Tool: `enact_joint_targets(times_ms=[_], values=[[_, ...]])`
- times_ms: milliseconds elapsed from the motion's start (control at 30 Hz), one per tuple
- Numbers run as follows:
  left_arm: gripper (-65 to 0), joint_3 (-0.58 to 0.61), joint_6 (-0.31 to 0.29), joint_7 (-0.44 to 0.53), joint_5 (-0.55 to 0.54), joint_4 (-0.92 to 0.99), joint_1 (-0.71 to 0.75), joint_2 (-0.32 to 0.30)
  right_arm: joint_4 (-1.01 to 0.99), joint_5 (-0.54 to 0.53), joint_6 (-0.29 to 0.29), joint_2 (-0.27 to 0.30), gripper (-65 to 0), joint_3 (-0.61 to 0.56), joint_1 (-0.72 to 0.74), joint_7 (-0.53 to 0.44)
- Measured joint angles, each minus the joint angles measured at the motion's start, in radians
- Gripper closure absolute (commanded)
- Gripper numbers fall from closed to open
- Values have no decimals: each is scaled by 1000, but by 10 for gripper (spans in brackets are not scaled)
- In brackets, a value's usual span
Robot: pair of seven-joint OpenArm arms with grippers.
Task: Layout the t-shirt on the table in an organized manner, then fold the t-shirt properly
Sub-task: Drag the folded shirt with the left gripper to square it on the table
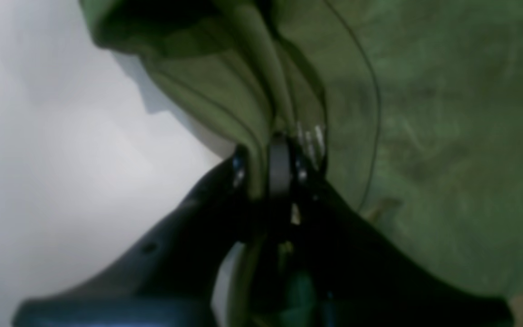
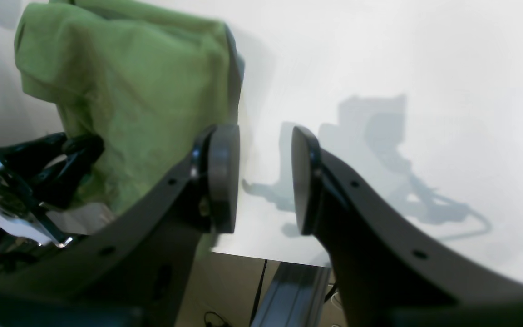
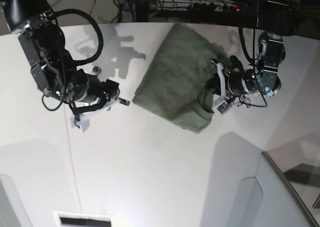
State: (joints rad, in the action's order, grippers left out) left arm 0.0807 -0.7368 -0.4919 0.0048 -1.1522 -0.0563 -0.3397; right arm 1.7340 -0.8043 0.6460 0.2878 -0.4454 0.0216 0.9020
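The olive-green t-shirt (image 3: 175, 79) lies bunched and partly doubled over on the white table (image 3: 150, 162), toward its far right. My left gripper (image 3: 209, 93) is at the shirt's right edge. In the left wrist view, my left gripper (image 1: 266, 168) is shut on a raised fold of the t-shirt (image 1: 447, 136). My right gripper (image 3: 122, 101) hovers left of the shirt, apart from it. In the right wrist view, my right gripper (image 2: 263, 179) is open and empty over the bare table (image 2: 425, 68), with the t-shirt (image 2: 120, 91) to its left.
A grey raised panel (image 3: 280, 197) stands at the near right corner. Cables and equipment (image 3: 200, 2) run behind the table's curved far edge. A thin dark seam (image 3: 70, 152) crosses the left part of the tabletop. A white slot (image 3: 82, 219) sits at the near edge.
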Motion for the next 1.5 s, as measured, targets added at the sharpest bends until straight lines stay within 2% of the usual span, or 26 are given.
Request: enact_joint_targets(times_ms=[167,367,433,633,900,1100,1133,1333,1433,1500], values=[[0,152,2,-3,60,-4,-63,-51,0,0,0,0,-188,0,3,0],[0,258,24,-72,127,6,-153,-32,0,0,0,0,-188,1,8,0],[0,313,31,-86,151,17,-196,-20,0,-5,-3,-4,-188,32,4,8],[0,481,43,-115,173,32,-296,33,-1,0,1,2,-188,148,-12,-3],[0,566,37,-111,167,193,-402,159,-1,2,1,-3,-188,280,-65,0],[0,571,52,-114,180,264,-429,241,-1,0,-2,-5,-188,374,-98,0],[0,571,53,-111,179,270,-428,257,-1,0,-7,-4,-188,386,-101,0],[0,564,52,-103,173,315,-435,309,-1,-2,-151,-6,-188,489,-136,2],[0,561,55,-103,169,333,-437,321,-1,3,-162,-8,-188,527,-151,0],[0,562,107,-102,148,340,-436,325,-1,0,-166,-8,-188,531,-153,1]])
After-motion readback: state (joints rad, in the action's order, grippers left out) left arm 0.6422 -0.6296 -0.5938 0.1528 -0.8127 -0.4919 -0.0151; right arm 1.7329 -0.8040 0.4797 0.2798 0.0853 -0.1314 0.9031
